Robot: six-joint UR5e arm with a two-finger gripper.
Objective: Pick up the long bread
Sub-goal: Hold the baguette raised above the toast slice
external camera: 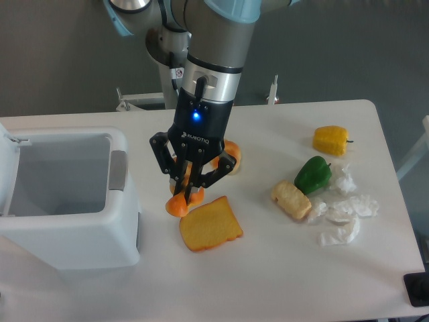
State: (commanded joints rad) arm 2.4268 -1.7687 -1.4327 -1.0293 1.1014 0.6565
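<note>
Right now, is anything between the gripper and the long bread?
No. The gripper is already closed on the long bread, fingers pinching it directly. The toast lies beside it, not between them.

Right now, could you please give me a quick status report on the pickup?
Claw shut on the long bread. Loaf mostly hidden behind the claw, lower end showing. Toast slice right beside that end; nothing else close.

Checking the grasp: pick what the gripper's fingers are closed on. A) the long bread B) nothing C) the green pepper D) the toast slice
A: the gripper has its fingers shut on the long bread, whose orange end shows just below them; the toast lies apart on the table.
</note>
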